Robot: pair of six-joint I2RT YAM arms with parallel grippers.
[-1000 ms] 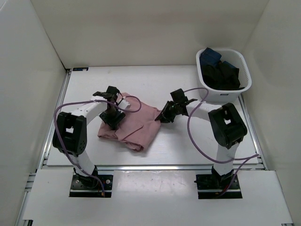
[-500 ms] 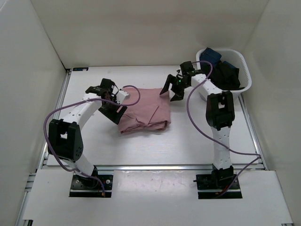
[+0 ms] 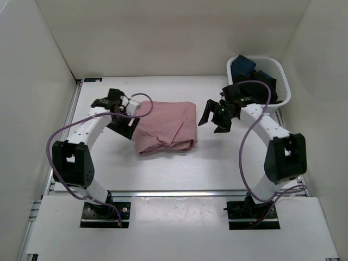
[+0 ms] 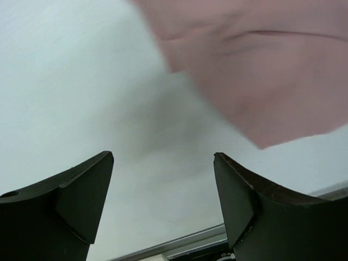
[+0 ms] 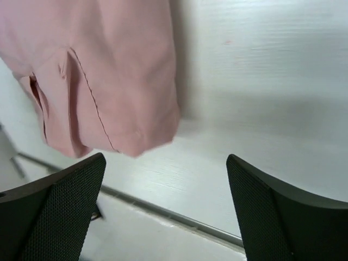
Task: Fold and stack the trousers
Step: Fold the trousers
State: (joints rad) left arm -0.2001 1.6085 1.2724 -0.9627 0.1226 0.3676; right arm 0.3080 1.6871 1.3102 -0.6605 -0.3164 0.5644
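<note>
**Near edge.** Both arm bases are bolted at the near rim of the table (image 3: 217,157), and both arms reach out over it.

**Left gripper** (image 3: 126,125). It is raised above the table at the left edge of the trousers (image 3: 166,126). In the wrist view its jaws stand wide apart around the gripper centre (image 4: 163,163), with only bare table between them. A blurred corner of pink cloth (image 4: 255,70) lies just beyond the tips. It is empty and grips nothing. It does not touch the cloth.

**Right gripper** (image 3: 215,120). It is clear of the trousers' right edge, with bare table between. Its jaws are likewise spread and empty (image 5: 166,163), and its camera faces the folded side of the cloth (image 5: 109,81), where a seam shows.

**Trousers.** They lie flat at mid-table between the two grippers, folded into a compact, roughly rectangular packet. The near edge is uneven and the layers show there. The far edge is straight.

**Far right.** A white basket (image 3: 283,79) holds dark garments (image 3: 261,81), well apart from the trousers.

**Assessment.** The fold appears essentially complete. The grippers flank the packet, a position suited either to squaring the near edge or to taking hold at both sides for stacking. Thin cloth of this kind may slip or unfold if lifted from one side only.
</note>
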